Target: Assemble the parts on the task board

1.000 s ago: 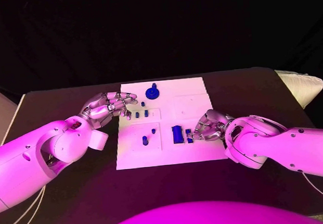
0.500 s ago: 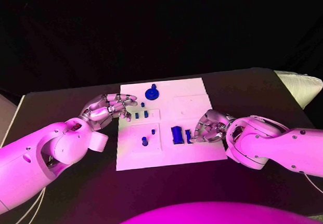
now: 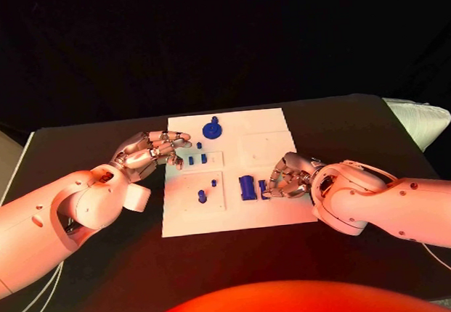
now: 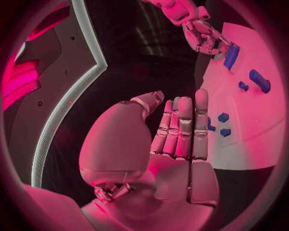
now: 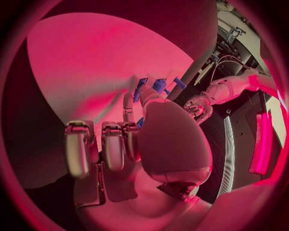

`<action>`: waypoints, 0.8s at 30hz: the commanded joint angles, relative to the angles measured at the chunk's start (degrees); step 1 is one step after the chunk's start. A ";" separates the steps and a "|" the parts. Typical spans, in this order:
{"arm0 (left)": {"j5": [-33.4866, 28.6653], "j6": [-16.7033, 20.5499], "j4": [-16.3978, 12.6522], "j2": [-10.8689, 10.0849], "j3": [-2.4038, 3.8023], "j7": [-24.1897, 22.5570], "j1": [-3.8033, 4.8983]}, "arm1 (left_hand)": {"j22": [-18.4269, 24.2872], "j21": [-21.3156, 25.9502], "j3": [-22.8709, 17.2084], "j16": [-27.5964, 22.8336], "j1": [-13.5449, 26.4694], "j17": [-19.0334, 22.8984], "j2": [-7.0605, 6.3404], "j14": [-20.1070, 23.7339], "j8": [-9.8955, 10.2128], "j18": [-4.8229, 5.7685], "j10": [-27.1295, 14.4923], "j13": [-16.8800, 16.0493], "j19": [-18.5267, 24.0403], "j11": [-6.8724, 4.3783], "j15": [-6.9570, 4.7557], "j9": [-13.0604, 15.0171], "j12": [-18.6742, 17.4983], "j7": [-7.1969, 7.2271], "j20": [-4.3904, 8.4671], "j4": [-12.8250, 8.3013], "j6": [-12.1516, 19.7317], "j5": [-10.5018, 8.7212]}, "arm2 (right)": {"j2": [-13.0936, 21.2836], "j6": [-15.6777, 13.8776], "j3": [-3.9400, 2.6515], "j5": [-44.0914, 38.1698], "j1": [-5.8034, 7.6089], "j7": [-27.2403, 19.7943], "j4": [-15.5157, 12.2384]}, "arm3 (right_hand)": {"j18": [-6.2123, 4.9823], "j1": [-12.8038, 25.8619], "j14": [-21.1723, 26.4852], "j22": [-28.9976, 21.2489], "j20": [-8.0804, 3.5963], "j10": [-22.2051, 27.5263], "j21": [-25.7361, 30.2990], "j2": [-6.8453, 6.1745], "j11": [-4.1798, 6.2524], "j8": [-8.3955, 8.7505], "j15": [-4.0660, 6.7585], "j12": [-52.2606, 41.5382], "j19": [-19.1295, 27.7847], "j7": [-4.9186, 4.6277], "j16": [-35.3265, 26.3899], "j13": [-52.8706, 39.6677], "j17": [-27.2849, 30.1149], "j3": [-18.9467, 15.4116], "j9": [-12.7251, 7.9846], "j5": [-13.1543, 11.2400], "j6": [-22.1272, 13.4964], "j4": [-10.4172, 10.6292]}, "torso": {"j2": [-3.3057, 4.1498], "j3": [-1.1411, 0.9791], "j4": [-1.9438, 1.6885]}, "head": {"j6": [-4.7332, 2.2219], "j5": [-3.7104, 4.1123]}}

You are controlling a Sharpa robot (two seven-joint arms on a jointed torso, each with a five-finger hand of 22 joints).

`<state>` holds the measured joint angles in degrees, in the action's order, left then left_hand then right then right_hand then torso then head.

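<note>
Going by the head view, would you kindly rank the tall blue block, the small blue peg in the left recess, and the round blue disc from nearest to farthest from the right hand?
1. Tall blue block, just beside the right hand.
2. Small blue peg, across the task board in its left recess.
3. Round blue disc, at the board's far end.

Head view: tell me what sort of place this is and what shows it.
Probably a robotics lab or demo bench, staged rather than a workshop. A black table stands before a dark backdrop, a white task board with small blue parts lies at its middle, and the left hand and right hand work over it.
</note>
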<state>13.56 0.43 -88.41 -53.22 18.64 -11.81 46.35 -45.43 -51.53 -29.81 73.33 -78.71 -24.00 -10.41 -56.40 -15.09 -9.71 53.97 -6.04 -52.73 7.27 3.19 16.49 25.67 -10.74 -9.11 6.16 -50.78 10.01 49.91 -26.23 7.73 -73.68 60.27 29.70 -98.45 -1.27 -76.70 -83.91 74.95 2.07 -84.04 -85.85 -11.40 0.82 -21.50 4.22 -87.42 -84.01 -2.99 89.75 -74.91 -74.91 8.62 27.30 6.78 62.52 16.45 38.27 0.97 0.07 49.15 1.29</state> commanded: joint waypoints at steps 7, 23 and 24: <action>-0.29 -0.93 -0.14 0.01 0.04 -0.65 -0.06 | 0.06 0.21 -0.12 -0.20 0.39 -0.09 0.16 0.11 0.28 -0.84 0.05 -0.05 -0.33 0.12 0.35 -0.06 -0.38 -0.01 -0.01 0.29 -0.40 0.11 | 0.39 -0.63 0.02 -2.49 -0.17 0.09 -0.29 | 0.48 -0.45 -6.09 14.00 -0.59 -5.00 0.03 -0.01 0.43 -0.25 0.49 0.05 -5.05 0.11 0.25 -14.02 -15.09 -0.68 -0.03 1.29 0.27 0.18 | -0.04 -0.01 0.00 | -0.04 -0.25; -1.72 1.22 2.65 0.70 0.04 -2.58 -0.07 | 0.08 0.26 -0.11 -0.23 0.37 -0.09 0.14 0.14 0.30 -0.83 0.06 -0.08 -0.34 0.12 0.34 -0.06 -0.37 0.00 0.00 0.30 -0.39 0.10 | 1.69 -15.69 -0.32 20.61 0.67 -23.02 1.96 | -2.20 1.55 -4.95 10.10 0.74 -2.63 15.21 1.68 -1.72 3.39 -1.24 5.73 -1.37 -2.44 -2.15 -11.74 -11.03 -3.47 -1.57 7.44 -5.30 0.14 | -1.07 0.03 0.52 | -1.24 -0.53; -1.79 1.68 2.92 0.83 0.04 -3.07 -0.07 | 0.08 0.26 -0.11 -0.23 0.37 -0.09 0.14 0.14 0.30 -0.83 0.06 -0.08 -0.34 0.12 0.34 -0.06 -0.37 0.00 0.00 0.30 -0.39 0.10 | 1.53 -15.95 -0.38 23.64 0.83 -26.22 2.71 | -2.65 0.80 -4.55 9.33 0.87 -1.86 17.97 1.99 -1.83 3.60 -1.28 7.47 -0.62 -2.57 -2.98 -11.02 -9.75 -3.01 -1.64 7.76 -5.62 -0.01 | -1.23 0.07 0.61 | -1.38 -0.54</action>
<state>12.93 0.81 -85.84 -52.70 18.62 -12.40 46.30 -45.43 -51.53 -29.81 73.33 -78.71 -24.04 -10.42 -56.41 -15.09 -9.71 53.97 -6.03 -52.73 7.27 3.19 16.49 25.67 -10.74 -9.11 6.17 -50.79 10.01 51.73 -36.33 7.46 -63.70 60.86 19.12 -96.95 -3.61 -75.36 -84.01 74.93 2.75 -83.93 -68.88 -9.43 -0.54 -18.03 3.25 -80.46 -83.98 -5.62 87.02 -74.90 -74.91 5.42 25.69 14.32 57.21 16.48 37.56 0.96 0.40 48.09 0.78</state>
